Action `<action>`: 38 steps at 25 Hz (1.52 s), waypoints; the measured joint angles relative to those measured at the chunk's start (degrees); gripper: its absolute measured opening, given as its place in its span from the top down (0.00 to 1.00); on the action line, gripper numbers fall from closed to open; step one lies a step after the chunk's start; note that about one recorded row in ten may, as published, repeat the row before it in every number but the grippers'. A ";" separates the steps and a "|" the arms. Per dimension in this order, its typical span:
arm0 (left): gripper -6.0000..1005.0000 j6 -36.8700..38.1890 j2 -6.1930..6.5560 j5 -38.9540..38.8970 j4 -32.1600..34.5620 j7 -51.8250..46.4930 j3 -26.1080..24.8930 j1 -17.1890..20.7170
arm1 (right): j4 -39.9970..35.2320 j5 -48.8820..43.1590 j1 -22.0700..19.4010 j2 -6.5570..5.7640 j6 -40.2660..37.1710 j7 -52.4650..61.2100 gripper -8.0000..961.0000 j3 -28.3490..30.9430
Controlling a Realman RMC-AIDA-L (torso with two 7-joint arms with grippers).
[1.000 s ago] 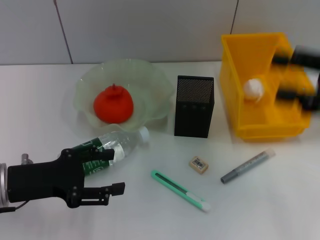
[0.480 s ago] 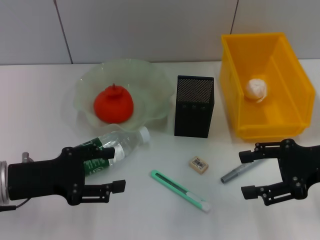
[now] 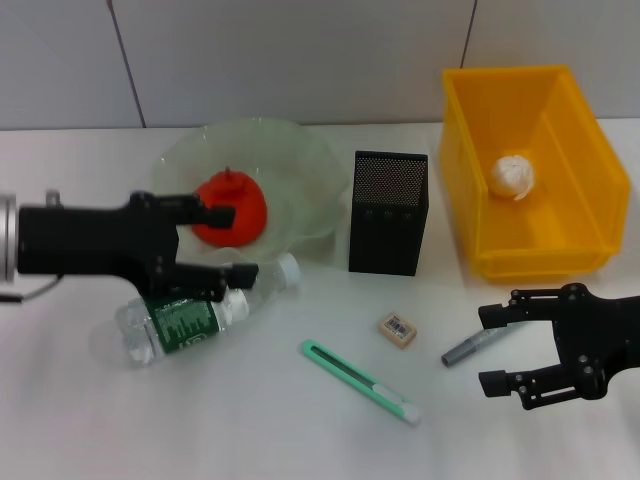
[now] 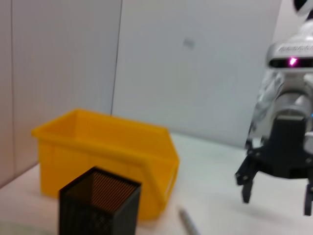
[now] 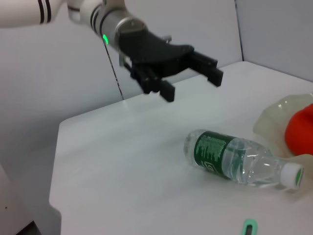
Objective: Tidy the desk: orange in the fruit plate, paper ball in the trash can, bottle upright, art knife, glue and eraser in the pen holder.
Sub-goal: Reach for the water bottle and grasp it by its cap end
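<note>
The clear bottle (image 3: 185,318) (image 5: 234,159) with a green label lies on its side in front of the fruit plate (image 3: 305,160), white cap toward the pen holder. My left gripper (image 3: 240,242) hovers open over the bottle's neck, holding nothing. The orange (image 3: 235,205) (image 5: 301,128) sits in the plate. The paper ball (image 3: 512,176) lies in the yellow trash can (image 3: 470,190). Eraser (image 3: 397,329), green art knife (image 3: 360,382) and grey glue (image 3: 492,334) lie on the desk. My right gripper (image 3: 487,349) stands open beside the glue, empty.
The black mesh pen holder (image 3: 388,212) (image 4: 100,203) stands between plate and trash can (image 4: 107,147). The left wrist view shows the right gripper (image 4: 276,198) farther off above the glue (image 4: 188,223); the right wrist view shows the left gripper (image 5: 190,73) beyond the bottle.
My left gripper moved from the desk's front edge back toward the plate, over the bottle. My right arm came from the trash can down to the front right.
</note>
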 joint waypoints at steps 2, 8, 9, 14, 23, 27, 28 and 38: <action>0.18 -0.01 0.34 4.02 4.45 -4.94 -0.05 -1.58 | 0.06 -0.03 -0.08 0.01 0.04 0.01 0.13 0.06; 0.18 0.09 0.01 16.30 13.23 -14.60 0.05 -5.49 | 0.11 -0.12 -0.16 -0.07 0.05 0.09 0.13 0.48; 0.18 0.22 -0.17 18.75 14.10 -16.19 0.19 -6.46 | 0.10 -0.13 -0.16 -0.10 0.10 0.13 0.13 0.53; 0.18 1.44 -1.66 29.90 15.30 -20.59 0.56 -10.59 | 0.06 -0.17 -0.13 -0.18 0.62 0.32 0.13 0.53; 0.19 0.06 -4.00 40.84 13.29 -26.20 5.12 -14.44 | 0.11 -0.20 0.32 -0.06 1.23 0.32 0.13 0.48; 0.19 -2.09 -3.98 41.43 12.05 -27.50 8.11 -14.30 | 0.10 -0.19 0.27 0.03 1.63 0.14 0.13 0.20; 0.19 -2.54 -3.98 41.80 11.80 -27.76 8.45 -14.32 | 0.10 -0.16 0.27 0.03 1.75 0.13 0.13 0.16; 0.19 -7.23 -4.12 43.72 9.74 -28.76 11.37 -14.54 | 0.19 -0.19 0.41 0.05 2.11 -0.03 0.13 -0.01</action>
